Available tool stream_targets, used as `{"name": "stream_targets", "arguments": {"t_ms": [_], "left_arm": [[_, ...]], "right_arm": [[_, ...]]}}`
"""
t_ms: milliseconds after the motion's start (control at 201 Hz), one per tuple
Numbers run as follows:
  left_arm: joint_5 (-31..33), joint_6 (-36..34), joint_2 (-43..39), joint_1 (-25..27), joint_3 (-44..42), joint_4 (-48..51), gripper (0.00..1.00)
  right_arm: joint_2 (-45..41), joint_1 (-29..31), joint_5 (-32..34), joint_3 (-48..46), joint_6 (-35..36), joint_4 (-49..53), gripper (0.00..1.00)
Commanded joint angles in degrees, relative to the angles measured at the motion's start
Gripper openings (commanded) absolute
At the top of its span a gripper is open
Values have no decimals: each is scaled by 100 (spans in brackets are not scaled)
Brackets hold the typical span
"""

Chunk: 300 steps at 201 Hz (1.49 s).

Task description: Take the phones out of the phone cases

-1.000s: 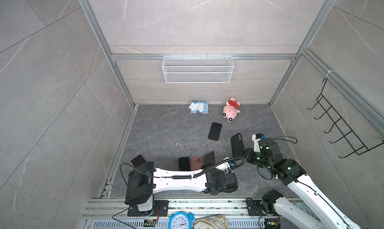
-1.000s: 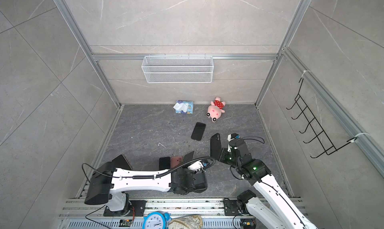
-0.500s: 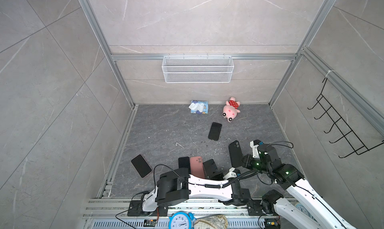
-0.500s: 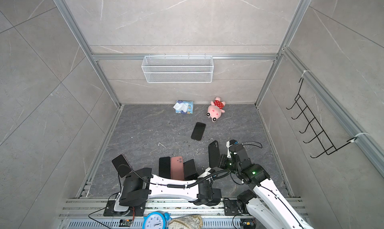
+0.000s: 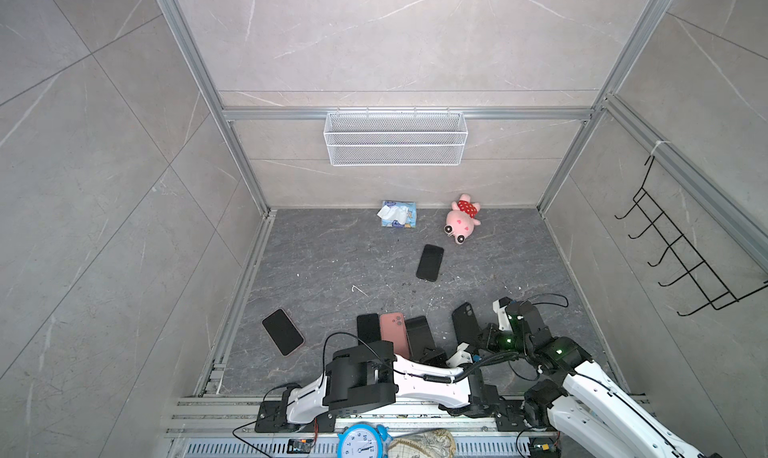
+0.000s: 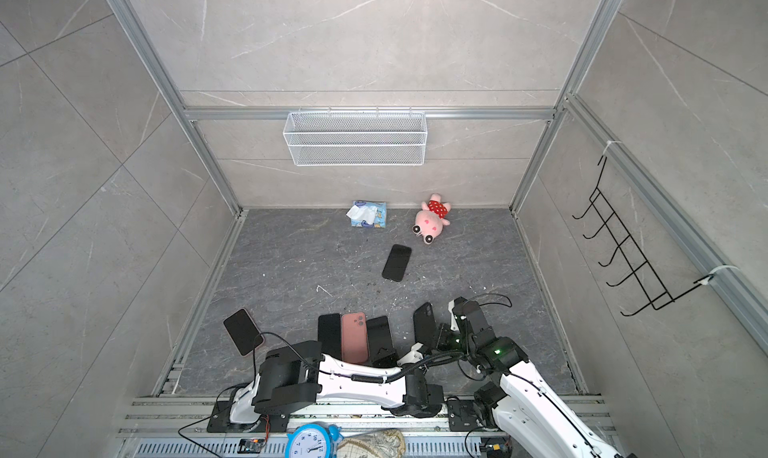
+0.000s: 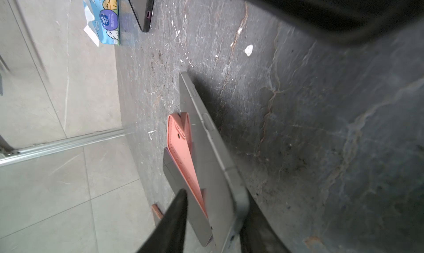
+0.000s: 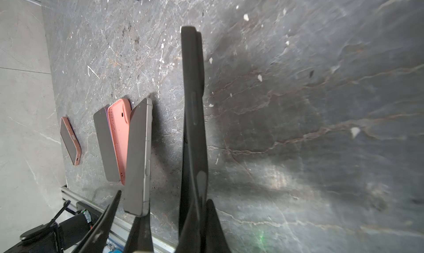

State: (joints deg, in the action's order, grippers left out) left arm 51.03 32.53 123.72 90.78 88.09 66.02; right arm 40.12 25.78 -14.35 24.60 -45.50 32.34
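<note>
From my station little here can be read. The blue tissue pack (image 7: 107, 17) at the far edge of the table (image 5: 332, 269) carries cartoon figures and a purple badge with white print too small for me to read. The numerals on the blue alarm clock (image 5: 359, 441), below the near edge, are too small for me to trust. I see no brand on any handset. The phone (image 7: 211, 167), grey-sided, lies close to the near edge, about midway along it. Its long axis runs from the near edge toward the far edge, and its side buttons face the black phone case (image 5: 465, 325). One long side overlaps the pink case (image 5: 394, 335) beside it, so it looks tilted rather than flat. My left pincer (image 8: 129, 204) is released, with its fingers spread either side of the phone's near end and one finger clearly off it. The black phone case is just to the right of the phone and apart from it. It is held up on edge, its long axis also pointing at the far edge and its camera cut-out at the far end. My right pincer (image 8: 198, 208) is clenched on its near end, and I cannot tell whether the case touches the table. A black handset (image 5: 368, 329) lies against the pink case's left side. Another handset in a pink-rimmed case (image 5: 282, 332) sits toward the left edge. A third black handset (image 5: 430, 262) lies mid-table, near the plush pig (image 5: 461, 221).
</note>
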Motion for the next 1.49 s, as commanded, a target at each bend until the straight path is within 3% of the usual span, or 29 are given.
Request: {"name": "stream_targets", "arguments": {"t_ms": [0, 169, 309, 543, 727, 757, 917, 957, 1176, 1310, 1490], "left_arm": [[120, 27, 20, -24, -183, -191, 45], [54, 84, 47, -111, -401, -344, 54], [100, 168, 64, -172, -520, -359, 67], [188, 308, -55, -235, -540, -520, 73], [80, 743, -593, -80, -784, -462, 78], [60, 820, -688, -62, -823, -465, 89], [-103, 1106, -1312, 94, -1067, -620, 93], [-171, 1098, -1469, 142, -1171, -766, 99], [-177, 1883, -2432, 195, -1888, -806, 100], [-95, 2531, -3291, 138, -2552, -757, 100], [-9, 2855, -4280, -66, -3179, -667, 100]], "right_arm": [[116, -1, -239, -228, -194, -488, 0], [257, 7, -293, -316, -223, -641, 0], [251, 10, -322, -371, -230, -632, 0], [12, 15, -332, -583, -343, -571, 0], [-86, 19, -338, -766, -440, -649, 0], [-61, 23, -378, -796, -458, -724, 0], [172, 60, -386, -887, -530, -1078, 0], [257, 72, -390, -887, -539, -1166, 0], [962, 366, -199, -1013, -805, -2169, 0], [1746, 1043, 297, -944, -1071, -2885, 0], [2713, 1632, 895, -759, -1387, -3539, 0]]}}
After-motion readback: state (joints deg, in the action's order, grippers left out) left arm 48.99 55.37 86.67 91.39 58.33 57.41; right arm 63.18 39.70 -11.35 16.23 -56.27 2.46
